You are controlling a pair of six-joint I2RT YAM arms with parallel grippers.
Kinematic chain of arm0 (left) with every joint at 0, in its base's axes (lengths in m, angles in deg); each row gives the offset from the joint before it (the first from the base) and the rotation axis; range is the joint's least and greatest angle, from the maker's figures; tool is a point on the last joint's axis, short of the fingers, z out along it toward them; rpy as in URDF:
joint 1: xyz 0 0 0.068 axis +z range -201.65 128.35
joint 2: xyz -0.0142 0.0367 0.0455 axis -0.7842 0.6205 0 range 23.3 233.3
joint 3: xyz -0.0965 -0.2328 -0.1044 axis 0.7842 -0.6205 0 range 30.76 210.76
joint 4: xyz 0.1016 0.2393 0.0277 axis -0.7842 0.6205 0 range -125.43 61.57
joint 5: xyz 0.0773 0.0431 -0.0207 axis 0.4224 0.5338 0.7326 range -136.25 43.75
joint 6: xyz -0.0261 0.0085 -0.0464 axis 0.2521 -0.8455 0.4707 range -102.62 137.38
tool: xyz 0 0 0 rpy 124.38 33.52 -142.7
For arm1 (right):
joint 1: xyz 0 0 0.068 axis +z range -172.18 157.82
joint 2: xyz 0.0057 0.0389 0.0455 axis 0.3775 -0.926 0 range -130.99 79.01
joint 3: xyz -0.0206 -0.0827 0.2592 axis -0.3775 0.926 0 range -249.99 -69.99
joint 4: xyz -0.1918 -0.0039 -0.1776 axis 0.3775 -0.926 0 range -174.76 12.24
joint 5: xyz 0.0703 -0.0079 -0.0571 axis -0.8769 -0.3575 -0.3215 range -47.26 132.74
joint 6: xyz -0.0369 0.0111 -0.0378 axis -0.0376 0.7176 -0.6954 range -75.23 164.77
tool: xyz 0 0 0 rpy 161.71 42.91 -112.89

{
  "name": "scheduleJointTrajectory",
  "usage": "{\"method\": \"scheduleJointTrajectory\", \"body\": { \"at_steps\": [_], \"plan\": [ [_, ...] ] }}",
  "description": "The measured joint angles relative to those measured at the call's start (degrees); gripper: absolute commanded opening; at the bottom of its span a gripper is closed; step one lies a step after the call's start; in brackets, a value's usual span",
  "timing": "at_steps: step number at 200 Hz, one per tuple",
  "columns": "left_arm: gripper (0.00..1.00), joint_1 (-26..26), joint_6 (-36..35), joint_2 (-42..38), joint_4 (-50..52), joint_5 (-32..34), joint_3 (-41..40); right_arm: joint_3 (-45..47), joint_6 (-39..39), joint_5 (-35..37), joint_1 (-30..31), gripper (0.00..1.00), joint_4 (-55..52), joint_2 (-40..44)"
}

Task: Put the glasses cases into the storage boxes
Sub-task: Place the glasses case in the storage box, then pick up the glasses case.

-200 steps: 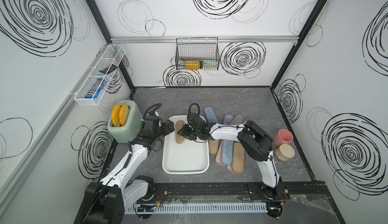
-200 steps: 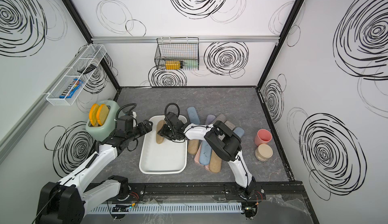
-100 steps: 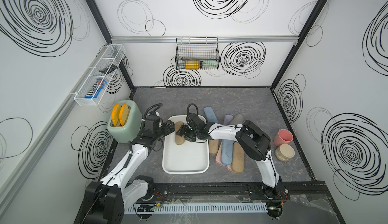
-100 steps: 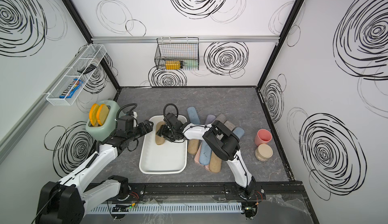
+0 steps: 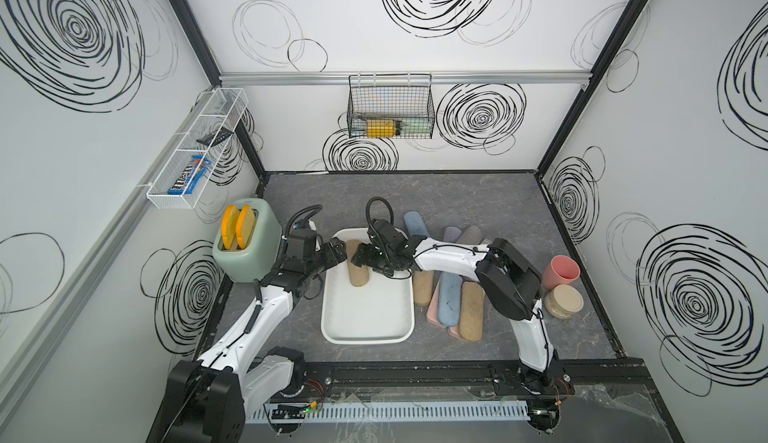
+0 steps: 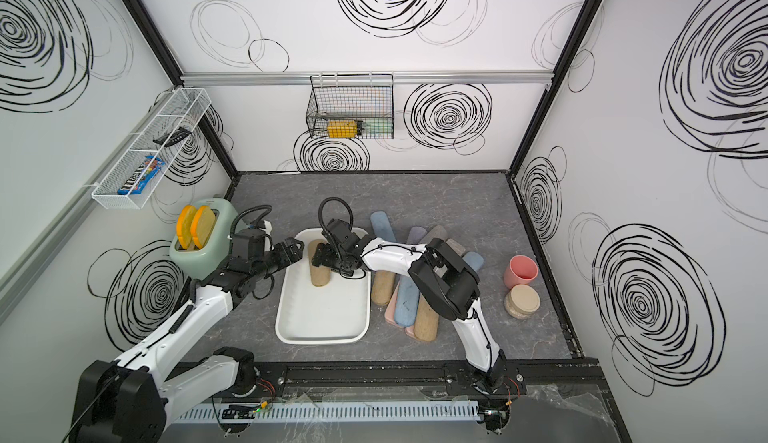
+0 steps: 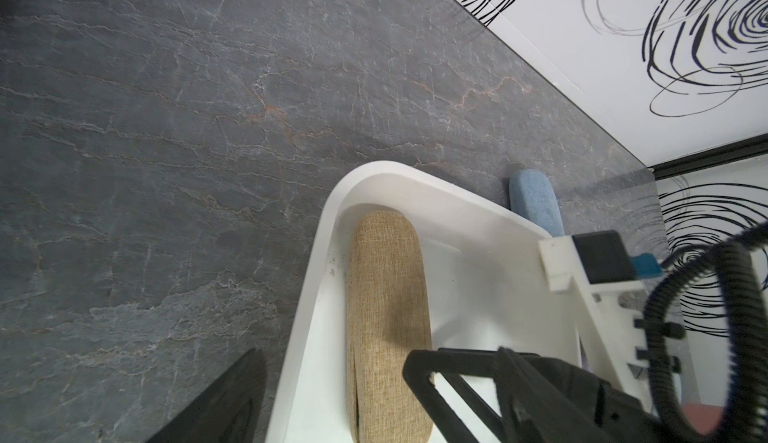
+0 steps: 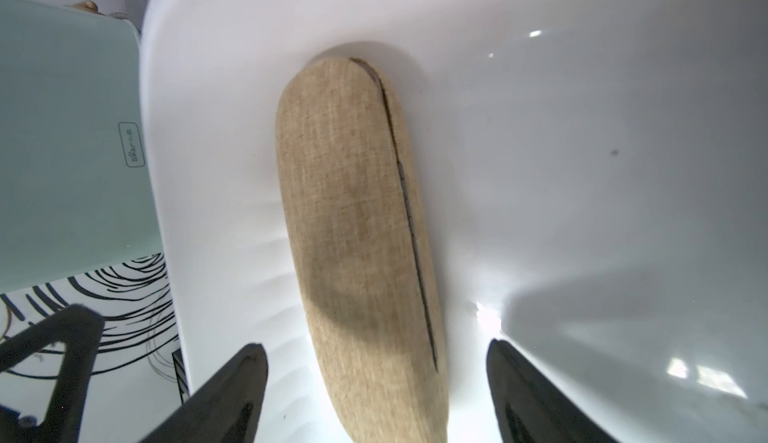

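The right gripper [image 8: 376, 349] hangs wide over the tan case [image 8: 353, 212], a finger on either side, neither touching; that case lies in the box [image 5: 368, 339], at its upper left, long axis up and down the frame; the left gripper [image 5: 337, 250] sits by the box's left rim, its spread I cannot tell; the other cases [image 5: 451, 301] lie piled right of the box, mostly the same way, nearer the right gripper, so I'd expect it to fetch the next.

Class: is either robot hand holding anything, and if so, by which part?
Nothing is held. The right hand stands open, clear of the tan case lying in the white tray; the left hand is empty.
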Motion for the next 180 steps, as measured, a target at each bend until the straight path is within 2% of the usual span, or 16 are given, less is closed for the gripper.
{"method": "scheduleJointTrajectory", "body": {
  "at_steps": [45,93,133,180],
  "plan": [
    [0.88,-0.6,-0.4,-0.2,0.1,0.8,0.0,-2.5,-6.7,3.6,0.6,0.89,-6.8,8.1],
    [0.88,-2.4,-1.1,-1.0,0.6,2.2,0.0,-2.8,-11.6,13.4,-0.7,0.88,-19.2,20.0],
    [0.88,-3.2,-1.5,-1.3,0.9,2.4,0.0,8.5,-13.2,19.3,-6.3,0.86,-25.7,33.8],
    [0.87,-3.6,-1.5,-1.3,1.1,2.5,0.0,23.2,-12.2,21.9,-6.7,0.86,-33.2,44.9]
  ]
}}
